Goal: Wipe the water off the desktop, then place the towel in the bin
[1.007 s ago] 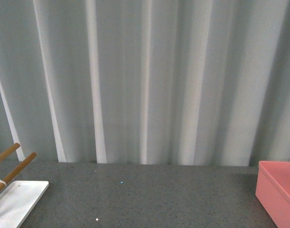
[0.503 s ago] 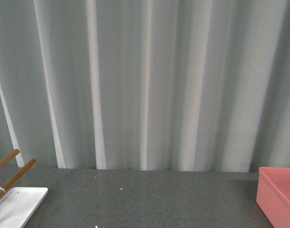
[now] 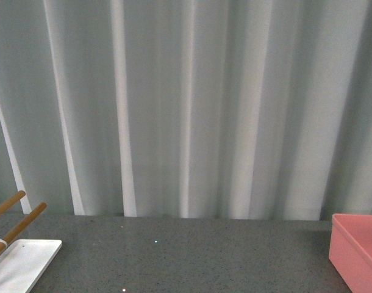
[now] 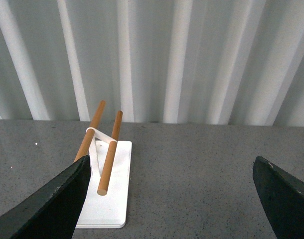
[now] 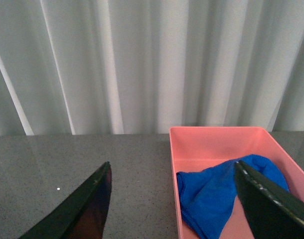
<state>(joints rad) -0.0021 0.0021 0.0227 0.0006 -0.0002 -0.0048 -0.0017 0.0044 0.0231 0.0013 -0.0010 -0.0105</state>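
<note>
The blue towel (image 5: pixel 212 196) lies bunched inside the salmon-pink bin (image 5: pixel 212 142) in the right wrist view. My right gripper (image 5: pixel 174 199) is open and empty, hovering over the bin's left wall; one finger is over the desktop (image 5: pixel 67 164), the other over the towel. The bin's corner (image 3: pixel 357 250) shows at the front view's right edge, on the dark grey speckled desktop (image 3: pixel 186 256). My left gripper (image 4: pixel 172 199) is open and empty above bare desktop (image 4: pixel 192 164). Neither arm shows in the front view.
A flat white stand (image 4: pixel 109 199) with two wooden rods (image 4: pixel 109 152) sits on the desktop by my left gripper's finger, also at the front view's lower left (image 3: pixel 21 259). Pale pleated curtains (image 3: pixel 186 104) close off the back.
The front view has shifted slightly: the desktop, stand and bin sit a little lower in the picture than a second ago. My right gripper has opened.
</note>
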